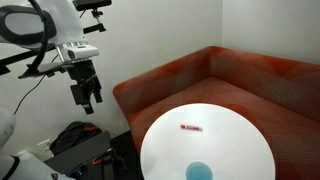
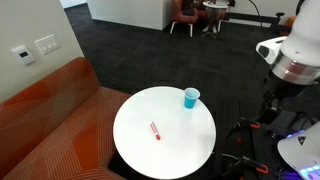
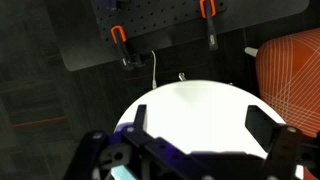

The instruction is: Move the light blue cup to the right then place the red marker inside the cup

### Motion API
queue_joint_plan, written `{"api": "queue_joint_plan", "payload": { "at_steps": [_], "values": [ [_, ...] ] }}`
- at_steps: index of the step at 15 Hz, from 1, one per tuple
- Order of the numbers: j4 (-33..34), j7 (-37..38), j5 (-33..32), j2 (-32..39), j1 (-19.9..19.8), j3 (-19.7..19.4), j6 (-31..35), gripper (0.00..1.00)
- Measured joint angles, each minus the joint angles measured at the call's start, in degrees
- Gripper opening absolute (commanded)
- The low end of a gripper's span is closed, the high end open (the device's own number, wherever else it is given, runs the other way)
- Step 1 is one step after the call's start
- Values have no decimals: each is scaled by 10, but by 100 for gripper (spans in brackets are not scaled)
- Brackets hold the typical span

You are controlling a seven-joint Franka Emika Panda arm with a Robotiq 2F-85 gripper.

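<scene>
The light blue cup [image 1: 200, 171] stands upright near the edge of the round white table [image 1: 240, 140]; it also shows in an exterior view [image 2: 190, 97] near the table's far right rim. The red marker [image 1: 191, 127] lies flat on the table top, apart from the cup, and shows in an exterior view [image 2: 155, 130]. My gripper [image 1: 87, 96] hangs in the air well off the table, beside it and above floor level. In the wrist view its fingers [image 3: 200, 125] are spread wide with nothing between them, over the white table [image 3: 190, 105]. A sliver of the cup [image 3: 122, 174] shows at the bottom left.
A curved orange-red sofa [image 1: 200, 75] wraps around the table and shows in an exterior view [image 2: 50, 110]. Equipment sits on a black tabletop below the gripper, with a black bag by it. A clamped black frame [image 3: 160, 35] lies beyond the table.
</scene>
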Motion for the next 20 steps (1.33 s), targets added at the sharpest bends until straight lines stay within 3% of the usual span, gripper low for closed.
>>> {"api": "queue_joint_plan", "payload": {
  "at_steps": [10,15,20],
  "values": [
    [0,1,-4,0,0,0,5,100],
    [3,14,-17,0,-15,-5,60,100],
    [1,10,-60,0,-49,-37,118,100]
  ]
}}
